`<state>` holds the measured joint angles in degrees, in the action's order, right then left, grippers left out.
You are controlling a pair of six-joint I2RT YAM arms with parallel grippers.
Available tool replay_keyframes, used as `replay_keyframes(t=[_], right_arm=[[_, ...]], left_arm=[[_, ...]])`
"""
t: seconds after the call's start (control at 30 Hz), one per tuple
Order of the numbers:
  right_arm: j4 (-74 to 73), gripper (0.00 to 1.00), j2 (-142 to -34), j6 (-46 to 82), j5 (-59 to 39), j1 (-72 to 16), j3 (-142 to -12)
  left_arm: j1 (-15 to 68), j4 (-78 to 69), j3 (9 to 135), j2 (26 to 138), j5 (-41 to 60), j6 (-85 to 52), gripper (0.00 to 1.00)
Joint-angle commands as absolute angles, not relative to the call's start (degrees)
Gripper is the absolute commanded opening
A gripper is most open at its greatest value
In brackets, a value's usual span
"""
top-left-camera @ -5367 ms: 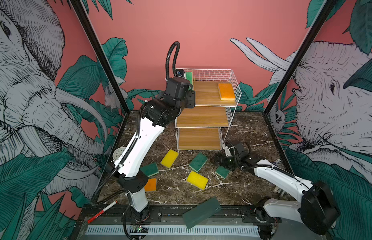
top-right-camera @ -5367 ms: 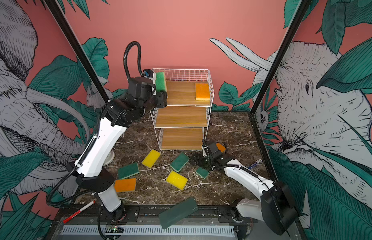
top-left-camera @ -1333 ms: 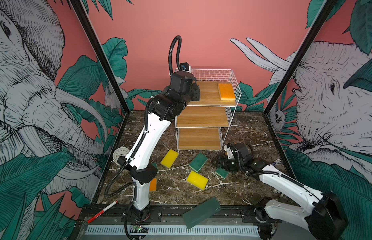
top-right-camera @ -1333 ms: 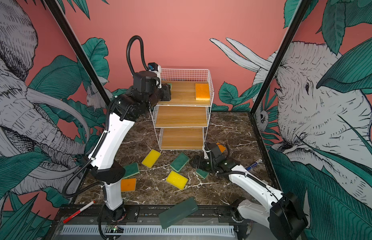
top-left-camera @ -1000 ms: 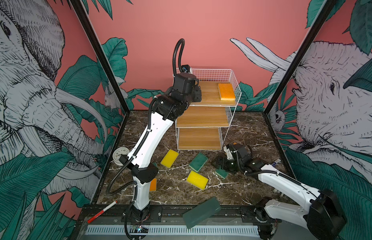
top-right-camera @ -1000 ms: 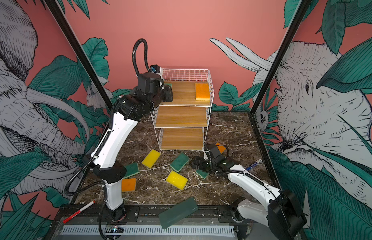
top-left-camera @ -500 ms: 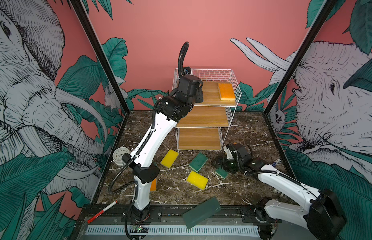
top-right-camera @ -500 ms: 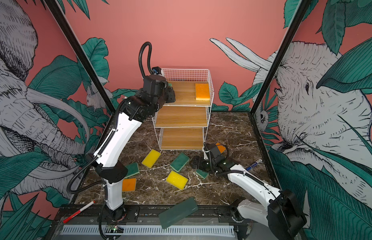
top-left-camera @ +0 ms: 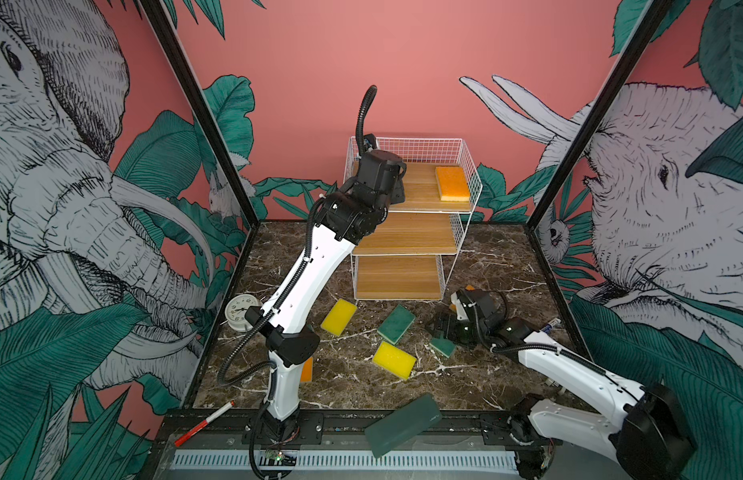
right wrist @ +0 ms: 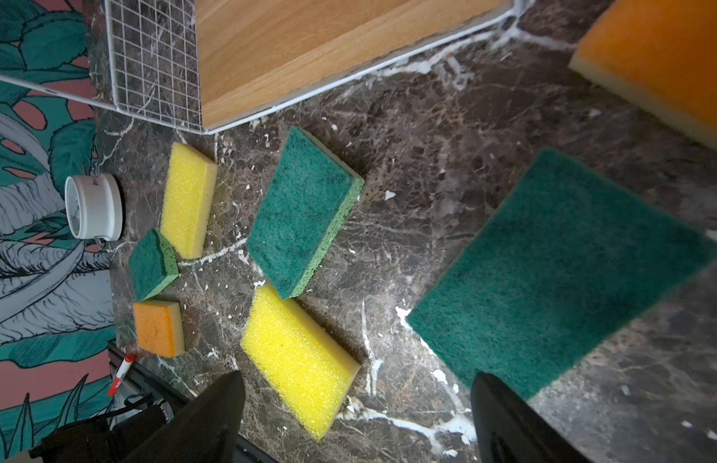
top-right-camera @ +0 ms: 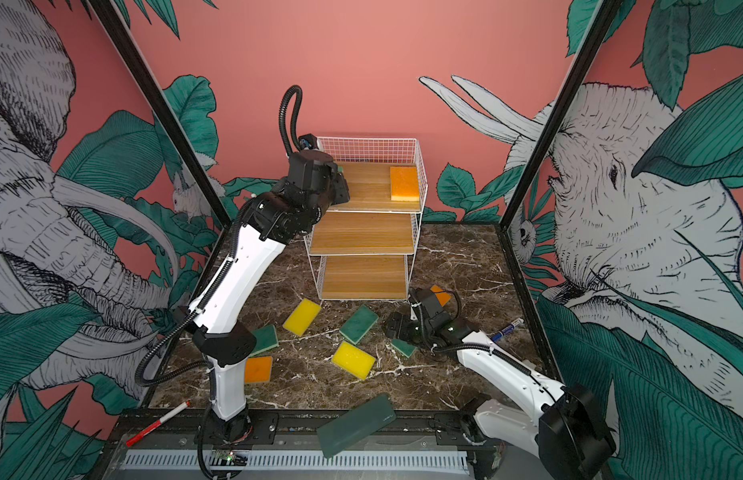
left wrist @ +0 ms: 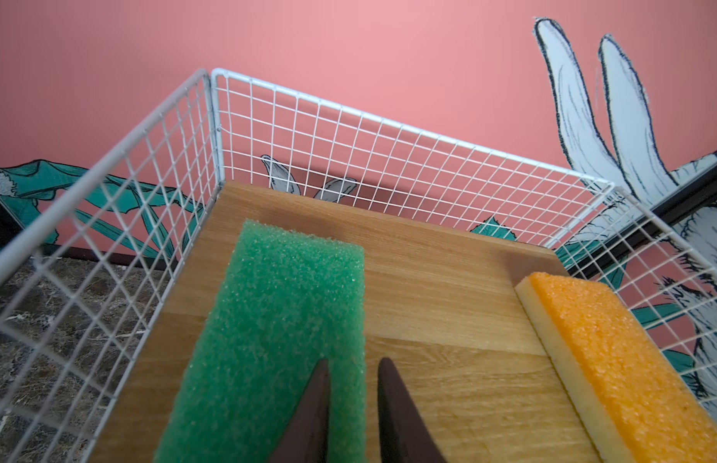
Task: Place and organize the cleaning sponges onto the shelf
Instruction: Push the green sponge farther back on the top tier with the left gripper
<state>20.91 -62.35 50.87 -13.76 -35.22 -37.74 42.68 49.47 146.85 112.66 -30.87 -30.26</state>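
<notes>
1. Where the top board of the shelf (top-left-camera: 407, 235) meets its left wire wall, a green sponge (left wrist: 284, 320) is laid flat.
2. Its long edge is overlapped by the left gripper (left wrist: 353, 364) — fingers held narrowly apart, nothing seen clamped between them.
3. At the same board's right end an orange sponge (top-left-camera: 452, 183) is set.
4. On the marble (top-left-camera: 486, 257) before the shelf's foot a yellow sponge (top-left-camera: 339, 316) and a dark green sponge (top-left-camera: 396, 323) are seen closest, a second yellow sponge (top-left-camera: 394, 360) farther out; a green-sided sponge (top-right-camera: 264, 337) and a second orange sponge (top-right-camera: 258, 369) are seen off its left front corner, just beside the left arm (top-right-camera: 237, 270).
5. Off its right front corner the right gripper (right wrist: 357, 375) is held low, fingers spread wide with nothing between — a small dark green sponge (top-left-camera: 442, 347) is seen just beside it, a third orange sponge (top-right-camera: 441, 296) nearer the shelf.
</notes>
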Motion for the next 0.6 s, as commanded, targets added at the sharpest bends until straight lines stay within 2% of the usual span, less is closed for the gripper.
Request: replay_keyframes(t=[0.0, 0.57], right_arm=[[21.80, 0.91, -60.08, 52.21, -11.29, -35.16, -37.33], [22.77, 0.91, -62.05, 51.64, -13.59, -35.07, -39.98]], left_arm=[[42.87, 51.62, 146.40, 113.24, -33.48, -32.15, 0.24], [42.87, 55.30, 145.22, 112.15, -38.13, -32.41, 0.23]])
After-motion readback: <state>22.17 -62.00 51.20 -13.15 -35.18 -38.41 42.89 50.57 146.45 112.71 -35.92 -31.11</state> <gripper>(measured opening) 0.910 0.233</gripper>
